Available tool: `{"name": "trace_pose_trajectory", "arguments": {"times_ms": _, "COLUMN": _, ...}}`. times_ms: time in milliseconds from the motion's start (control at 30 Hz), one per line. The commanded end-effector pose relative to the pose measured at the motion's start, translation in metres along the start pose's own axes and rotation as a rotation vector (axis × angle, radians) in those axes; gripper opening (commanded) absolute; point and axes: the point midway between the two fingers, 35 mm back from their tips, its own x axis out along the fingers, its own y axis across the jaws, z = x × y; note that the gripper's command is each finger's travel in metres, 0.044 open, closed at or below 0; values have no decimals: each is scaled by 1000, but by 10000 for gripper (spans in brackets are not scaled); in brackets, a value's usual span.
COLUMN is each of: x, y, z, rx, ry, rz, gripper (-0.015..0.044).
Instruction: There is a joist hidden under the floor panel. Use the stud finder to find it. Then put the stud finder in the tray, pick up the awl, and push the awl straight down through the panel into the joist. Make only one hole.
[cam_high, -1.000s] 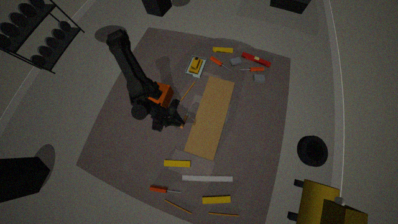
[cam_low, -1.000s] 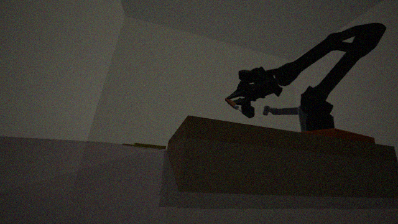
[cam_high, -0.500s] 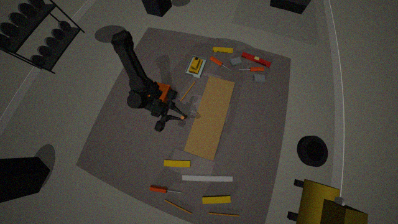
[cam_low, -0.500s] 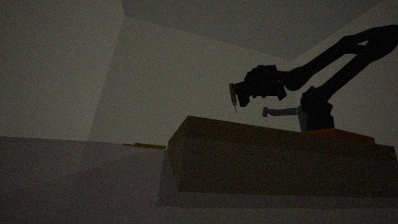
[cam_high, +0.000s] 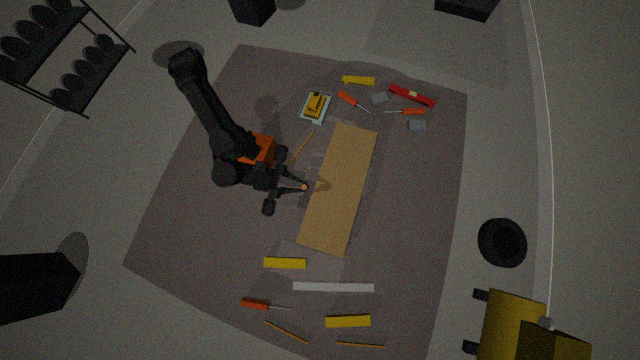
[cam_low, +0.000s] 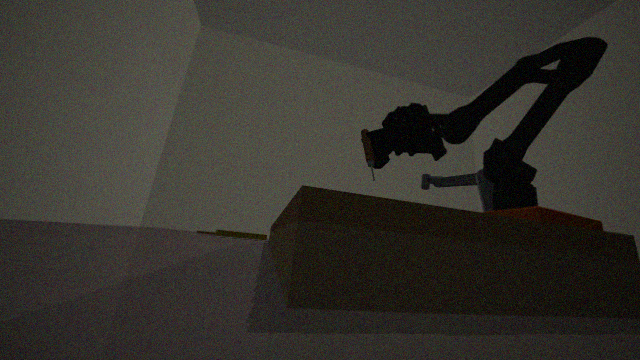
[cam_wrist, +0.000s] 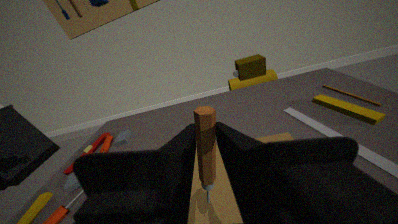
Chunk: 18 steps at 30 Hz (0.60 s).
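Observation:
My gripper (cam_high: 298, 185) (cam_low: 374, 151) (cam_wrist: 205, 127) is shut on the awl (cam_high: 304, 186) (cam_low: 368, 145) (cam_wrist: 205, 152). The awl has a brown-orange handle and a short metal tip and is held upright, tip down. It hangs a little above the left edge of the tan floor panel (cam_high: 345, 170) (cam_wrist: 212, 210), about halfway along it. The yellow stud finder (cam_high: 315, 102) lies in the pale tray (cam_high: 305, 118), just beyond the panel's far end.
On the grey mat lie orange screwdrivers (cam_high: 353, 100) (cam_high: 260, 303), yellow blocks (cam_high: 284, 262) (cam_high: 348, 320) (cam_high: 358, 80), a white strip (cam_high: 333, 287), a red level (cam_high: 412, 95), grey blocks (cam_high: 417, 124) and thin pencils (cam_high: 302, 146). A black round object (cam_high: 502, 242) and a yellow cart (cam_high: 515, 325) stand off the mat at the right.

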Motion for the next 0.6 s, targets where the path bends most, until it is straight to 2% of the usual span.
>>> {"name": "trace_pose_trajectory", "arguments": {"times_ms": 0, "x": 9, "y": 3, "z": 2, "rx": -36, "ry": 9, "rz": 61, "gripper": 0}}
{"name": "trace_pose_trajectory", "arguments": {"times_ms": 567, "x": 45, "y": 12, "z": -1, "rx": -162, "ry": 30, "rz": 299, "gripper": 0}}
